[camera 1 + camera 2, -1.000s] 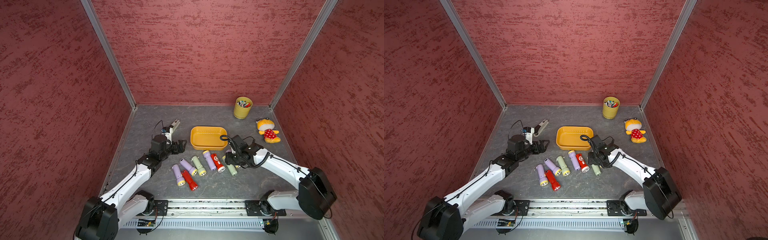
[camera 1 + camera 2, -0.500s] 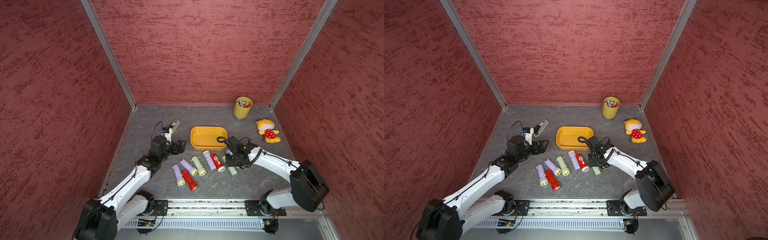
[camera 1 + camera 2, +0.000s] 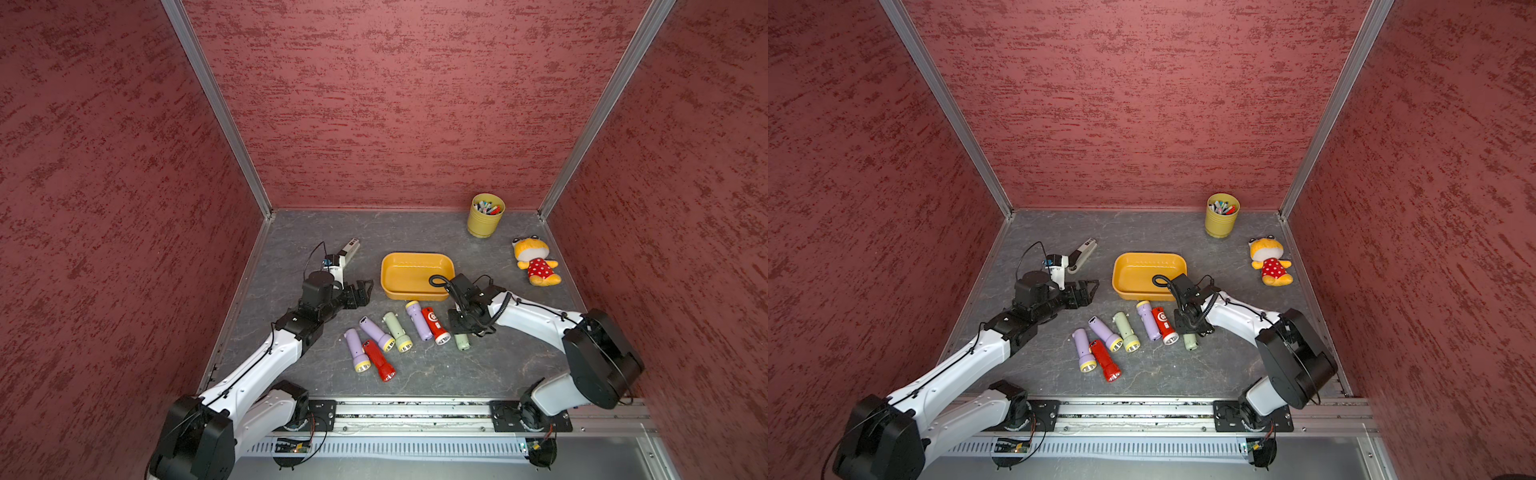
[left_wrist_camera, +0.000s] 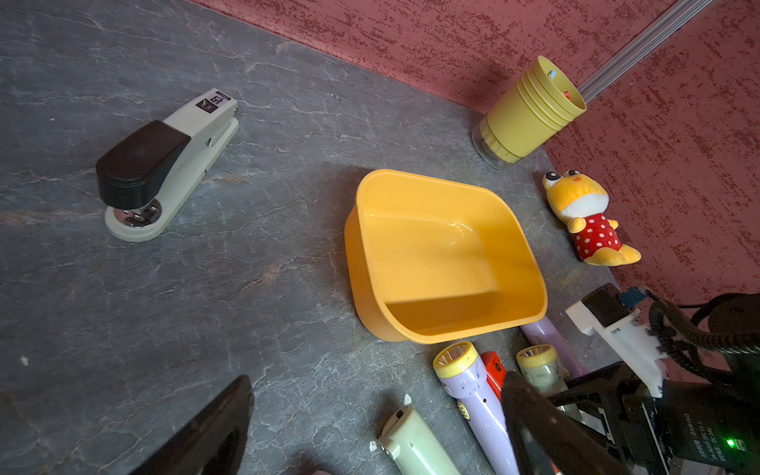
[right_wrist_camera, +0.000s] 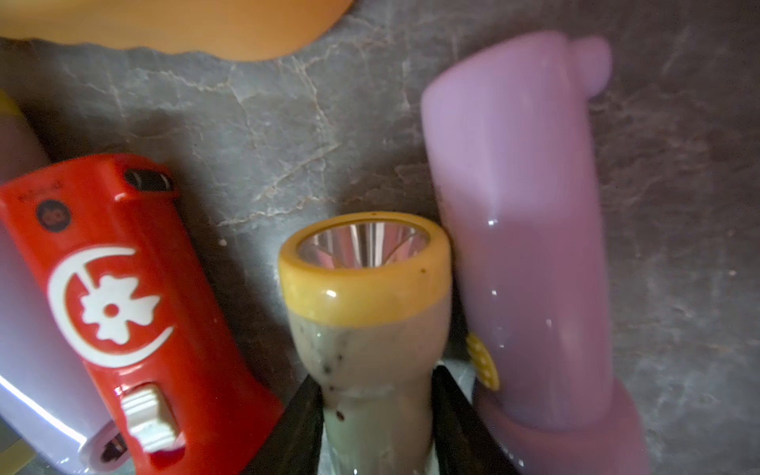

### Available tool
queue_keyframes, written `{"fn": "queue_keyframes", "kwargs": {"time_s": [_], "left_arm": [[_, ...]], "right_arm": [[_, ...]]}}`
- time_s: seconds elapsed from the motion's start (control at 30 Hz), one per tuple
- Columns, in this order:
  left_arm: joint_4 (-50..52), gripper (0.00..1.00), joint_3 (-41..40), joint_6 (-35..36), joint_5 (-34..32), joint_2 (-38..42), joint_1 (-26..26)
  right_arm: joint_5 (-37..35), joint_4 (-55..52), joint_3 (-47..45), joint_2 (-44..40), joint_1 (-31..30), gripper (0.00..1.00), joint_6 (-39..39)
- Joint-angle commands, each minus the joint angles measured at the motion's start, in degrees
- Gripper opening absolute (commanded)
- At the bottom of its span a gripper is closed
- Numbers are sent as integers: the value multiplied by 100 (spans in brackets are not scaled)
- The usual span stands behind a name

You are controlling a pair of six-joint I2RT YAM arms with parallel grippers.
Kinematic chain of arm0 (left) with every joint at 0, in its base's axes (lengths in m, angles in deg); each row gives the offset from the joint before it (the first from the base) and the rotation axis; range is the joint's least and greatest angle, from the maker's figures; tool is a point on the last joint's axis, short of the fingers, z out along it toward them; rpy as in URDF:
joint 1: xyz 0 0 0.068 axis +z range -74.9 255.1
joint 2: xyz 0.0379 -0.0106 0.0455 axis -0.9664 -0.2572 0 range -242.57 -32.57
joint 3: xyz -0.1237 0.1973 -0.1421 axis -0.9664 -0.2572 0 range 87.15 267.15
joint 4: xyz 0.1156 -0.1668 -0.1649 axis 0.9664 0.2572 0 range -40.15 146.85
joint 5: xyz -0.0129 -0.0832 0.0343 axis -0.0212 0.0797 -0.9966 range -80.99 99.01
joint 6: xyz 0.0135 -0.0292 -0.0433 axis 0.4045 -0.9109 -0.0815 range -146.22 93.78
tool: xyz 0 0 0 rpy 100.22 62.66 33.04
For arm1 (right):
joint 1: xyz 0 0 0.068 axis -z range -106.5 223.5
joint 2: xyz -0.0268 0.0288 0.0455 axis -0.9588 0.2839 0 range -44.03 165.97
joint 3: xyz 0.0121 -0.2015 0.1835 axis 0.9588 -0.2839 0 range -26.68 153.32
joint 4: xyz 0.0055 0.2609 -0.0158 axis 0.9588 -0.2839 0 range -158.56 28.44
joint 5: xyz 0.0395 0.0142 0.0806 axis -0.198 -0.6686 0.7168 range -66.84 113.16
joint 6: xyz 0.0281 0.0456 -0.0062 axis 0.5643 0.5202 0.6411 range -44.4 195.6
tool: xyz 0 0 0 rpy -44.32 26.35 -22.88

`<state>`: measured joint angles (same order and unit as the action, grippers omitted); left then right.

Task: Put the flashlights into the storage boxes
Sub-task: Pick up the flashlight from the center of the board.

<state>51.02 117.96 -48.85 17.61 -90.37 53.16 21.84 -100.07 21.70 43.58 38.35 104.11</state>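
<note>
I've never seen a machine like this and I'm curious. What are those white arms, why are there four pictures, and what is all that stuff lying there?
They are two robot arms with pinchers called grippers. Two pictures look down from above. The other two come from little cameras on each arm's wrist. On the grey table lie small flashlights, an empty orange tray, a stapler, a cup of pens and a plush toy. The right gripper is closing around a pale green flashlight, which lies between a red flashlight and a lilac flashlight. The left gripper is open and holds nothing.
</note>
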Motion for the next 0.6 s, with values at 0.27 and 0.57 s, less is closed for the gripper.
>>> {"fn": "queue_keyframes", "kwargs": {"time_s": [0.27,0.57], "left_arm": [[-270,94,13,41,-24,-235,-30],[-374,94,470,-181,236,-981,63]], "right_arm": [[-260,90,103,283,-25,42,40],[-422,-413,597,-482,-18,37,180]]}}
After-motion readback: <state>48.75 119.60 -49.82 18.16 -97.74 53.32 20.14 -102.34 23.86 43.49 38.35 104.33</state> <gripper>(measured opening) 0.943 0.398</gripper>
